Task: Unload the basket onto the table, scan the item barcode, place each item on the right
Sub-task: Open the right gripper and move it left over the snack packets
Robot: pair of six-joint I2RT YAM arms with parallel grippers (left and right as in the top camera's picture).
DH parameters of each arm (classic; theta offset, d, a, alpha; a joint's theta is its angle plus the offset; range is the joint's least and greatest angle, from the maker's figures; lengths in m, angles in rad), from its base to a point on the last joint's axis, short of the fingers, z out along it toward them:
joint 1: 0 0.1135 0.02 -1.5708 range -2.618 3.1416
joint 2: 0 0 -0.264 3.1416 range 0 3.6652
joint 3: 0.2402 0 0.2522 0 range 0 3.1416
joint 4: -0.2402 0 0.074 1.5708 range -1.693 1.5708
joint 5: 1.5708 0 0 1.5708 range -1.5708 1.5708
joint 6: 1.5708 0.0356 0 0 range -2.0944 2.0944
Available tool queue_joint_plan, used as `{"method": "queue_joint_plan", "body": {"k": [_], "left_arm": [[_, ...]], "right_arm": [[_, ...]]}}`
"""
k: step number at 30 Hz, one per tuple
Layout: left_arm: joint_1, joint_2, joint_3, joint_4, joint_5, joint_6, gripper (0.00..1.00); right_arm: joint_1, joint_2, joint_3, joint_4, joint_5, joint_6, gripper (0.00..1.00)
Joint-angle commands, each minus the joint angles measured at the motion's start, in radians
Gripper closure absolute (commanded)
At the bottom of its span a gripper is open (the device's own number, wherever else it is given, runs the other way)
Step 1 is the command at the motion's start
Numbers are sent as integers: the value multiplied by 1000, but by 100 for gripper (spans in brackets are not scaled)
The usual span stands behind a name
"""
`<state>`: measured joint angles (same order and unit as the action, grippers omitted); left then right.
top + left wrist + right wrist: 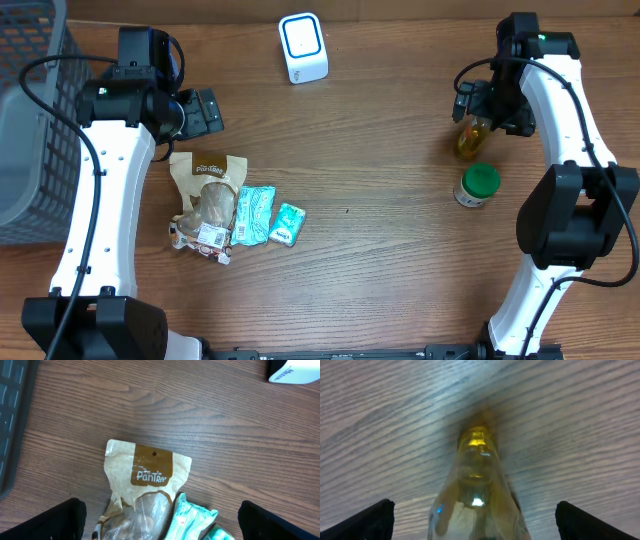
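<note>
right hand released | bottle centred between its fingers | left hand released

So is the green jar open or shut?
Shut. The jar stands upright on the table and its green lid sits on top, seen from above.

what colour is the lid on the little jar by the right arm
Green lid; it shows best in the overhead view.
</note>
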<state>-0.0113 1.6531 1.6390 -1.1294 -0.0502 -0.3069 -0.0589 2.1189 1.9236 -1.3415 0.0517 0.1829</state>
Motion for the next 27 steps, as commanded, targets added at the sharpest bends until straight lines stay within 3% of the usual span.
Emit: {"method": "queue_joint_plan", "body": {"k": [1,7,15,22,27], "left_arm": [[2,-6,13,4,-9,15,0],[2,-6,13,4,-9,15,0],[2,-6,13,3,-9,15,0],[2,-6,13,4,-9,15,0],[2,-6,13,4,-9,15,0]], "right_arm": [[-2,-20,57,-27,-1,5,0],[26,-95,192,-110,-14,31,0],[150,-239,207,-177,-248,18,7],[310,-242,139,-215,-399,21,46],[444,-242,36,-174,-402,72,60]]}}
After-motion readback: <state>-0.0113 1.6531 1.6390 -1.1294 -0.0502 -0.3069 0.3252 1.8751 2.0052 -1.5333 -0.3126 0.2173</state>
